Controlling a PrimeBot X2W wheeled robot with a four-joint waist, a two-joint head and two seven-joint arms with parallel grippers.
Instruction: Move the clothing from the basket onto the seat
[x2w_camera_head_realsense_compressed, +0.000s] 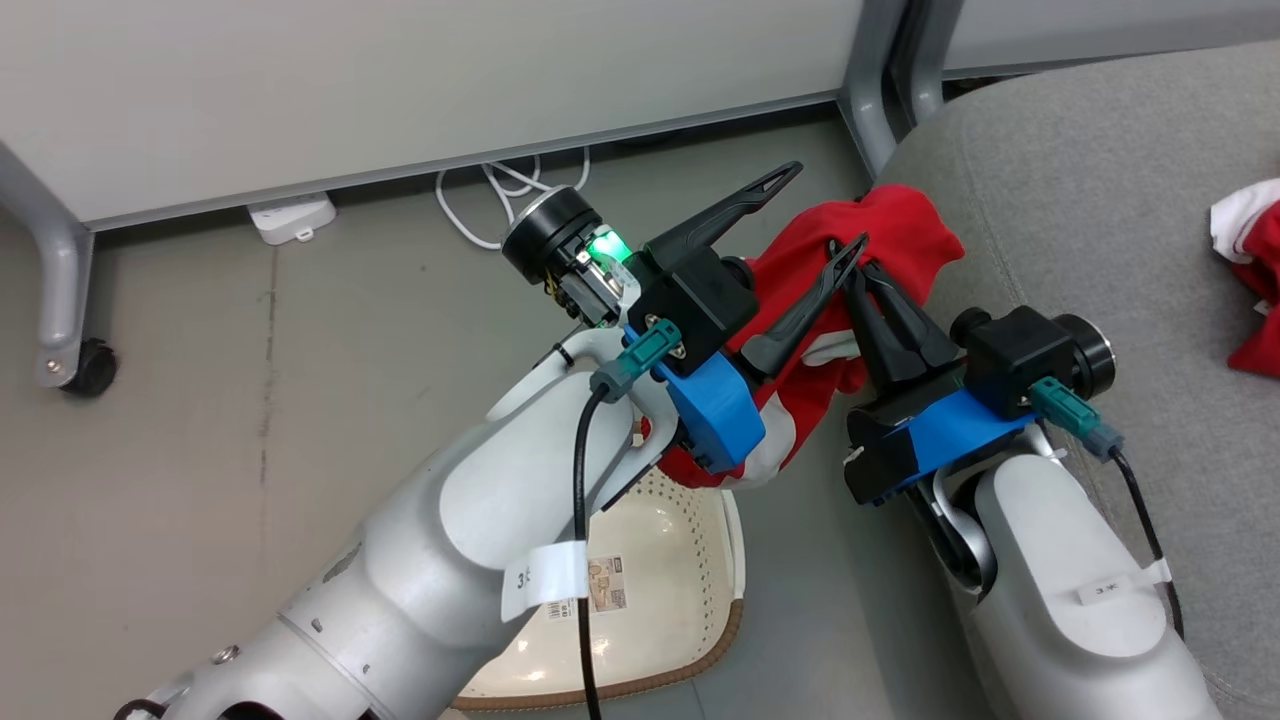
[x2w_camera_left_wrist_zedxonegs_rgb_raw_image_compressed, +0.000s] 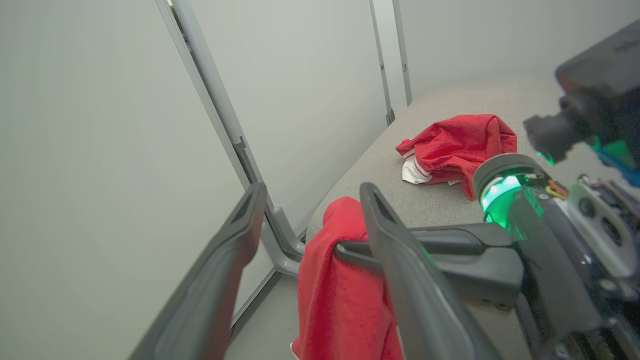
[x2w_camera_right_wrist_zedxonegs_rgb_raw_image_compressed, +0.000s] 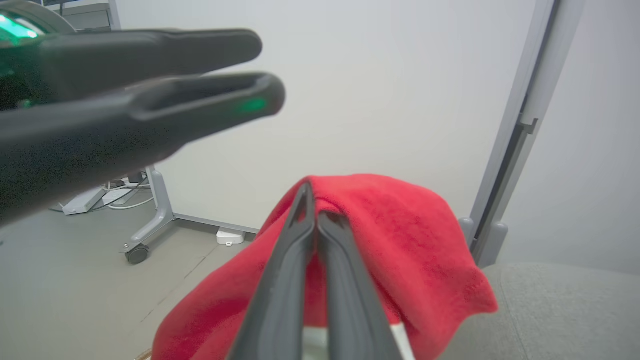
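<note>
One piece of the clothing, a red garment (x2w_camera_head_realsense_compressed: 900, 225) with white trim, hangs in the air over the seat's left edge. My right gripper (x2w_camera_head_realsense_compressed: 858, 268) is shut on it, and the cloth drapes over its fingers (x2w_camera_right_wrist_zedxonegs_rgb_raw_image_compressed: 280, 280). My left gripper (x2w_camera_head_realsense_compressed: 812, 215) stands open just above the garment with nothing between its fingers (x2w_camera_left_wrist_zedxonegs_rgb_raw_image_compressed: 400, 280). A second red garment (x2w_camera_head_realsense_compressed: 1255, 285) lies crumpled on the grey seat (x2w_camera_head_realsense_compressed: 1100, 200), also seen as a heap (x2w_camera_left_wrist_zedxonegs_rgb_raw_image_compressed: 460, 145) in the left wrist view. The cream basket (x2w_camera_head_realsense_compressed: 690, 540) sits on the floor below my left arm, and what shows of its inside is bare.
A white partition stands behind on grey legs, one with a caster (x2w_camera_head_realsense_compressed: 80, 365). A white power strip (x2w_camera_head_realsense_compressed: 290, 215) and cables (x2w_camera_head_realsense_compressed: 500, 190) lie on the floor at its foot. A grey post (x2w_camera_head_realsense_compressed: 870, 100) rises beside the seat's corner. Grey floor stretches to the left.
</note>
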